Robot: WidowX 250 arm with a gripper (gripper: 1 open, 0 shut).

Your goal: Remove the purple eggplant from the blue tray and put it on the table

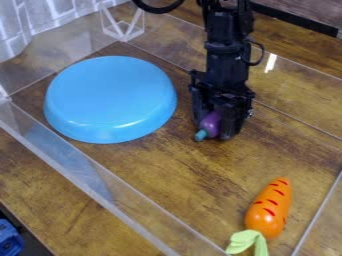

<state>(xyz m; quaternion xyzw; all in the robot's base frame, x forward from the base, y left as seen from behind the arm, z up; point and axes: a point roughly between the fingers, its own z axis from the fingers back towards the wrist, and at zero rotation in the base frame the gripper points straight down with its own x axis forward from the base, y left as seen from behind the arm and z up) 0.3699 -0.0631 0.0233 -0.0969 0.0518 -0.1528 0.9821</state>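
Observation:
The purple eggplant [207, 124] rests on the brown wood-grain table [147, 170], just right of the blue tray [110, 97] and outside its rim. Its teal stem cap points down-left. My black gripper [218, 117] reaches straight down over it, with a finger on each side of the eggplant. The fingers hide most of the eggplant, and whether they still press on it does not show. The round light-blue tray holds nothing.
An orange toy carrot [267, 209] with green leaves lies at the front right. Clear acrylic walls [80, 165] border the table on the left, front and back. A cable hangs along the arm behind the gripper.

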